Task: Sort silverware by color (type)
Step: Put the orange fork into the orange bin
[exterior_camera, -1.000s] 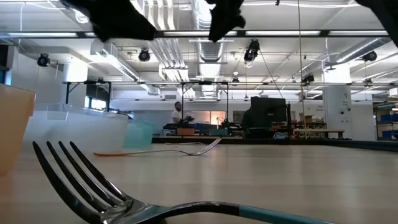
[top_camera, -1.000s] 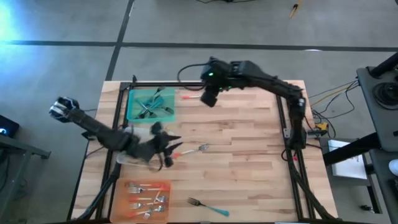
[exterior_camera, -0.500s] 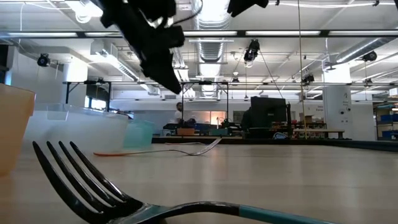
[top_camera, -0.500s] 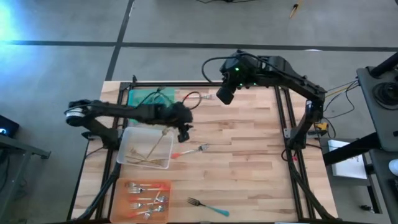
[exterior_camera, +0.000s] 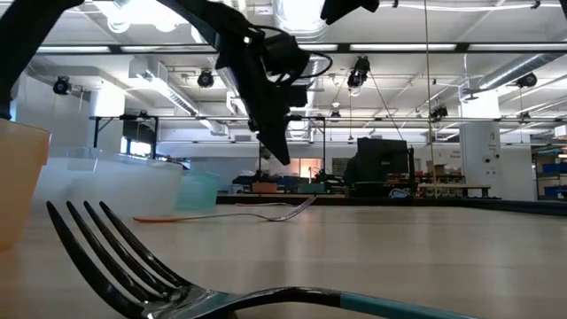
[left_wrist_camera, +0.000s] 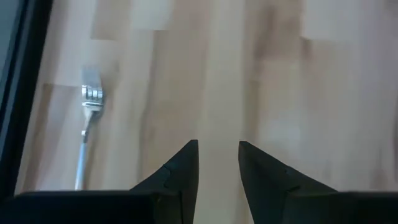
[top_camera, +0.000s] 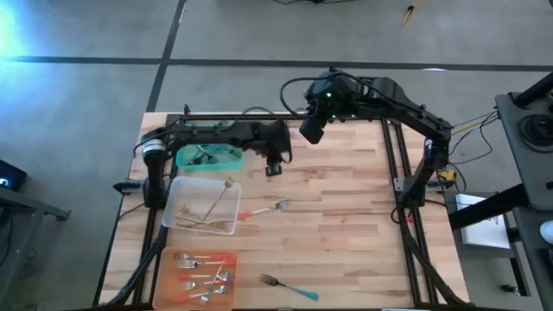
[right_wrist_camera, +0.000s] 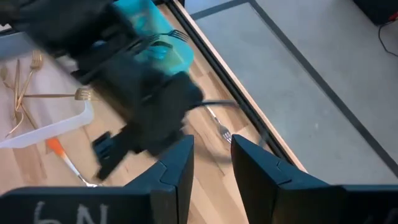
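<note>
- At the left of the tabletop [top_camera: 346, 207] we see three trays in a column: a green tray [top_camera: 209, 146] at the far edge with forks in it, a clear tray [top_camera: 204, 206] holding gold forks, and an orange tray [top_camera: 200, 269] at the near edge with more forks.
- Our left end effector [top_camera: 274, 166] hovers above bare wood just right of the green tray, fingers slightly apart and holding nothing.
- A red-handled fork [top_camera: 263, 210] lies just right of the clear tray, and a teal-handled fork [top_camera: 289, 288] sits near the front edge.
- Our right end effector [top_camera: 311, 131] waits over the far edge, fingers a little apart, empty.
- A fork by the far rail [right_wrist_camera: 219, 126] rests close to the edge; we judge a careless nudge could knock it off, and the arms, near each other, could collide.
</note>
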